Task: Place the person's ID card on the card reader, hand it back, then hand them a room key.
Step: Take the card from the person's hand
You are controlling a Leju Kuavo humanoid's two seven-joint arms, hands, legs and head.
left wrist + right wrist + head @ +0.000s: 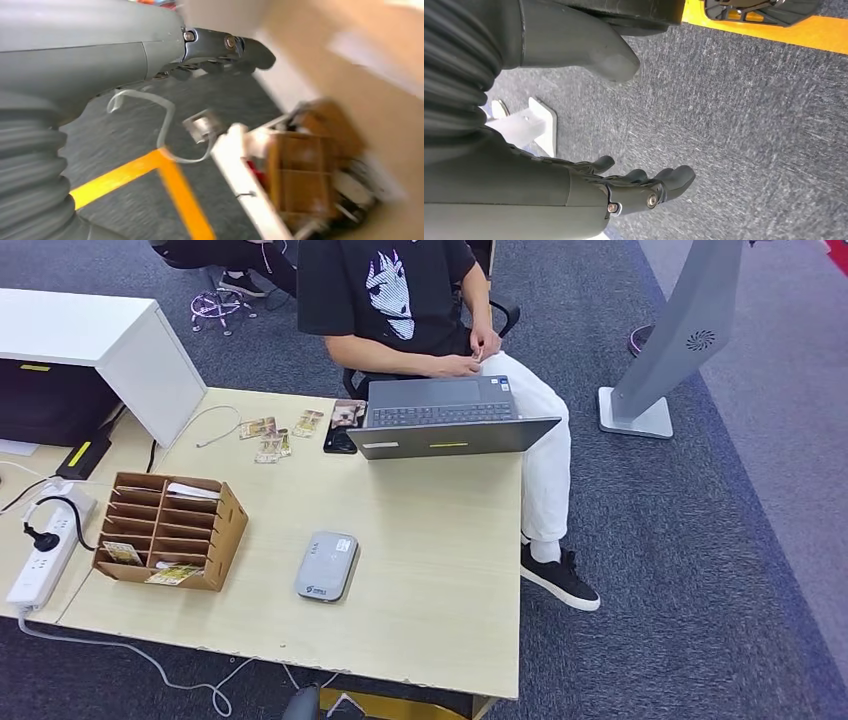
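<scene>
A grey card reader [327, 565] lies flat on the wooden desk [440, 570], right of a cardboard slot organizer [170, 530] that holds a few cards [125, 552]. Across the desk sits a person [400, 300] in a black T-shirt, both hands together [470, 362] behind an open laptop [450, 420]; I cannot tell what the hands hold. In the left wrist view my left hand [200, 47] hangs beside the desk with its fingers stretched out and nothing in them. In the right wrist view my right hand [589, 190] hangs over grey carpet, thumb [609, 60] wide apart from the fingers, holding nothing.
Several loose cards [270, 437] and a dark phone [340, 440] lie near the laptop. A white cabinet [100, 350] stands at the desk's back left, with a power strip [45, 550] and cables on the left. A grey stand [680, 340] rises on the carpet at right.
</scene>
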